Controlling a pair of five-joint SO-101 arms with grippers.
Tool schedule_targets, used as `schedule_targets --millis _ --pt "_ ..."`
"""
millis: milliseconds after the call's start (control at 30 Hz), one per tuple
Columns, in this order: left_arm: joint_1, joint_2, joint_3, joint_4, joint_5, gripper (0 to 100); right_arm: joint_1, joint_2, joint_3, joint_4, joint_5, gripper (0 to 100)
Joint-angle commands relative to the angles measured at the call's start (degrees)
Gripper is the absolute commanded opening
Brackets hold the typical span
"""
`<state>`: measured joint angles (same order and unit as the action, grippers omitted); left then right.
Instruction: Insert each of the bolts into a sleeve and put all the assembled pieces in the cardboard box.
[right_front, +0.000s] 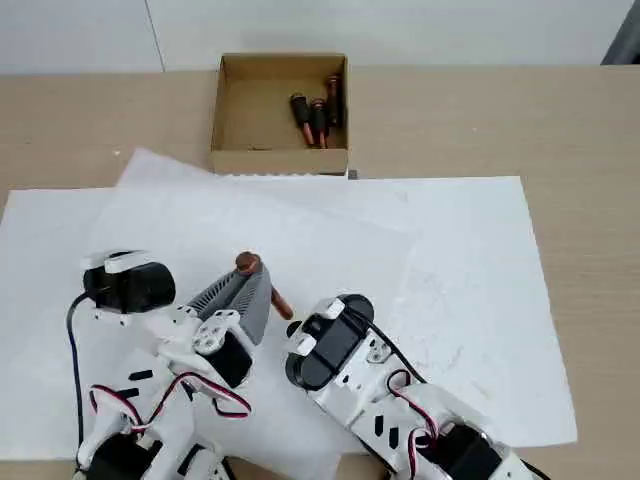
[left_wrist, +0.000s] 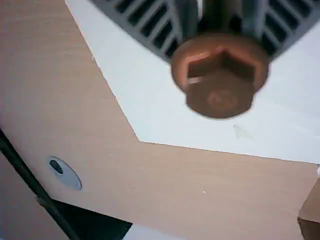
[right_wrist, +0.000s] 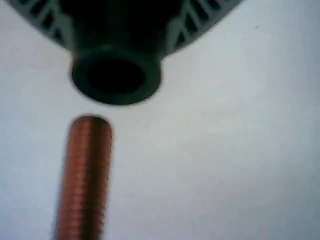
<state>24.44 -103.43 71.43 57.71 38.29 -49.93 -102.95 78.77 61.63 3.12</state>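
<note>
The hexagonal flanged head of a copper bolt (left_wrist: 219, 75) sits nearest the left wrist camera. The left gripper (left_wrist: 220, 27) pinches it by the shank, with a grey ribbed finger (left_wrist: 140, 20) pressed in on each side. From the high view, this gripper (right_front: 250, 285) lies low over the white paper (right_front: 450, 260) in front of the left arm. The bolt (right_front: 265, 284) is tilted, with its head towards the far side of the table and its threaded tip pointing at the right arm (right_front: 400, 400).

In the right wrist view, the right gripper (right_wrist: 117, 25) is clamped on a black sleeve (right_wrist: 116, 75), whose round open mouth faces the camera. The threaded end of the bolt (right_wrist: 85, 175) is just beside that mouth and roughly in line with it. It is still outside, with a thin strip of paper visible between the two.

The cardboard box (right_front: 280, 160) stands well apart from both grippers at the far edge of the paper, on the wooden table (right_front: 580, 150). Three assembled pieces (right_front: 318, 115) lie together in its right half, each a copper bolt with a black sleeve on it.

The left wrist view also shows the paper's edge on the bare wood, a small round grey fitting (left_wrist: 64, 172) set in the tabletop, and a black cable (left_wrist: 30, 185) beside it.
</note>
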Motion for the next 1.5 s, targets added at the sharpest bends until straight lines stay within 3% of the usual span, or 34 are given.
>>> schedule_targets --millis 0,1467 --pt "1.58 -0.62 -0.66 -1.76 0.26 1 -0.75 0.57 0.18 -1.36 0.62 0.2" --pt "3.87 -0.62 3.56 -1.76 0.09 1 3.03 0.31 -0.97 -3.12 0.62 0.2"
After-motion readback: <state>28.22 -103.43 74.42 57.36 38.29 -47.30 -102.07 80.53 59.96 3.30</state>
